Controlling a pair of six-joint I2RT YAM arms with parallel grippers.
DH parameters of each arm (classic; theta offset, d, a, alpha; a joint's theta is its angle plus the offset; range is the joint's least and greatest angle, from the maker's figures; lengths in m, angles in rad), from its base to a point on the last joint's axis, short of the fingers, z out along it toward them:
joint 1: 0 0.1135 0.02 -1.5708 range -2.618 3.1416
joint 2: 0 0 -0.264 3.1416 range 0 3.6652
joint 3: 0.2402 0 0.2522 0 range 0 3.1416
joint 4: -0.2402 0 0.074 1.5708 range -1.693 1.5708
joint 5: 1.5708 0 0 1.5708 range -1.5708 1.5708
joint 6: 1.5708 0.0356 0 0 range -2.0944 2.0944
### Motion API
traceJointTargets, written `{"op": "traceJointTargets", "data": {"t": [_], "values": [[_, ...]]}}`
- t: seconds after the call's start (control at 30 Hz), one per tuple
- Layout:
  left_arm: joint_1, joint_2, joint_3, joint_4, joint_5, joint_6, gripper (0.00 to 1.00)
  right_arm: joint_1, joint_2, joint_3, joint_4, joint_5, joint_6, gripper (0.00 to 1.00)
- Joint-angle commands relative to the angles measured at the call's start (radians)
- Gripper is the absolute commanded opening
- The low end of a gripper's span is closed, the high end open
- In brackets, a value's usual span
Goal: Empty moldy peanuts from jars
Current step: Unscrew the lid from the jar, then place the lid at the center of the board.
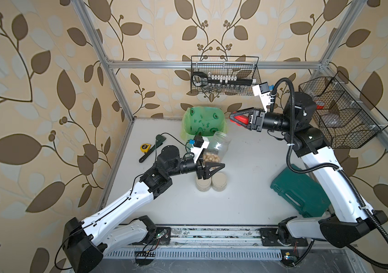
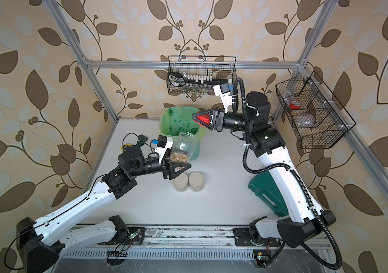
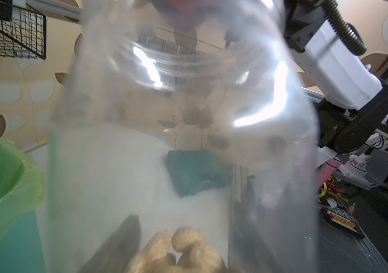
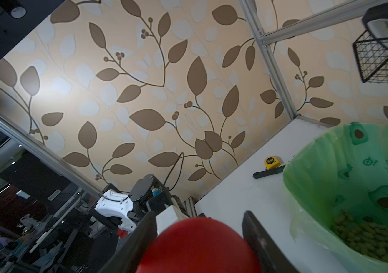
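— Which jaws have the tall jar [image 1: 220,144]?

— The left jaws. They are clamped round its lower part, where the moldy peanuts [image 1: 209,157] sit. Only the near finger [image 1: 214,167] shows; the far one is hidden behind the glass. The jar leans with its open mouth pointing away from those jaws, toward the bin [image 1: 189,123].

— Is its base off the worktop [image 1: 247,165]?

— Yes, the left jaws hold it well up. From the left wrist the glass fills nearly everything, smeared and full of glare, and only a few nuts [image 3: 183,248] come out clearly.

— And the lid?

— The red lid [image 1: 243,119] is pinched between the right jaws beside the bin's rim, well apart from the left jaws. The right wrist view cuts it off at the edge.

— Anything in the bin?

— Pale bin nuts [image 4: 372,238] lie at the bottom of the liner, just beyond the right jaws.

— The short jars [image 1: 219,181]?

— Two of them stand side by side with beige lids on, just beside the left jaws. The finger covers part of one, and their contents are hidden.
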Motion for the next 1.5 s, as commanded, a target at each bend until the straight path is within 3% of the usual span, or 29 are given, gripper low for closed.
{"op": "traceJointTargets", "data": {"t": [0.0,0.3,0.43,0.63,1.1,1.3,1.47], "values": [[0.003,-0.073,-0.012,-0.013,-0.101,0.040,0.35,-0.032,-0.063,-0.042,-0.079,0.143,-0.081,0.44],[0.002,-0.284,-0.105,-0.076,-0.268,0.067,0.35,-0.068,-0.197,-0.262,-0.122,0.527,-0.175,0.43],[0.002,-0.374,-0.172,-0.065,-0.366,0.057,0.35,-0.068,-0.279,-0.450,-0.046,0.690,-0.183,0.42],[0.002,-0.464,-0.216,-0.081,-0.412,0.039,0.36,-0.069,-0.388,-0.712,0.044,0.870,-0.178,0.44],[0.002,-0.544,-0.254,-0.080,-0.359,-0.044,0.37,-0.058,-0.546,-1.203,0.321,1.062,-0.026,0.39],[0.001,-0.567,-0.258,-0.112,-0.330,-0.078,0.37,-0.026,-0.488,-1.303,0.400,1.085,0.048,0.39],[0.001,-0.597,-0.269,-0.136,-0.328,-0.088,0.37,0.099,-0.394,-1.340,0.450,1.196,0.081,0.39]]}}
